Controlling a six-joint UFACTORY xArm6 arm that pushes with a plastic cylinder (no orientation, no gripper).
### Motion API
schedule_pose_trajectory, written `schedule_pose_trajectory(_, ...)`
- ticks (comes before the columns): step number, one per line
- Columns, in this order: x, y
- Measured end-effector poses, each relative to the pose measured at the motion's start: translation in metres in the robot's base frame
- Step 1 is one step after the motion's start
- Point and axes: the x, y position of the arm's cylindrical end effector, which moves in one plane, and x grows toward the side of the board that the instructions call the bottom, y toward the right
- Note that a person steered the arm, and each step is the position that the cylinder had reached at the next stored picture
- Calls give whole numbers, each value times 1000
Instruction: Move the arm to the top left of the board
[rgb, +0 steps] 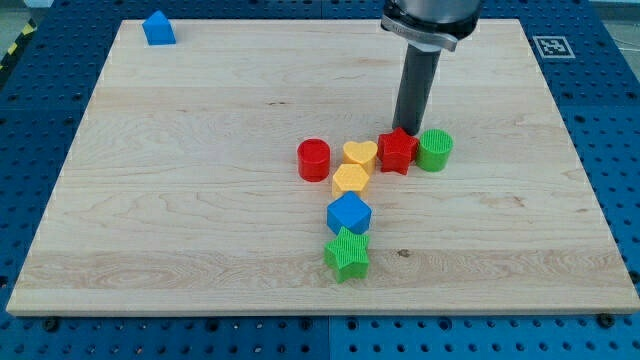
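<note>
Camera view, looking down at a slant on a pale wooden board (180, 200) lying on a blue perforated bench (610, 130). A black-and-white square marker (552, 45) sits on the board's corner at about 2 o'clock from the board's centre, and a strip of yellow-and-black tape (14, 45) shows at the view's far left edge.

My tip (407, 131) comes down just behind the red star (398, 151); the star hides the very end, so I cannot tell whether rod and star are touching. The rod is a plain dark shaft with nothing on it that opens, closes or holds.

The green cylinder (435, 149) stands at 3 o'clock from the red star, touching it. At 9 o'clock from the star lies the yellow heart (360, 153), with the yellow hexagon (351, 179) just below it at 6 o'clock. The red cylinder (313, 160) stands apart at the heart's 9 o'clock. Below the hexagon comes the blue block (348, 213), probably a cube, then the green star (347, 254).

The board's top-left corner lies at 10 o'clock from my tip, well apart from it. A blue house-shaped block (158, 28) stands alone there.
</note>
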Motion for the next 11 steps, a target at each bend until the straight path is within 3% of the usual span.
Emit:
schedule_pose_trajectory(1,-34,-8)
schedule_pose_trajectory(3,-39,-11)
schedule_pose_trajectory(7,-89,-29)
schedule_pose_trajectory(8,-136,-30)
schedule_pose_trajectory(10,-191,-140)
schedule_pose_trajectory(11,-208,-167)
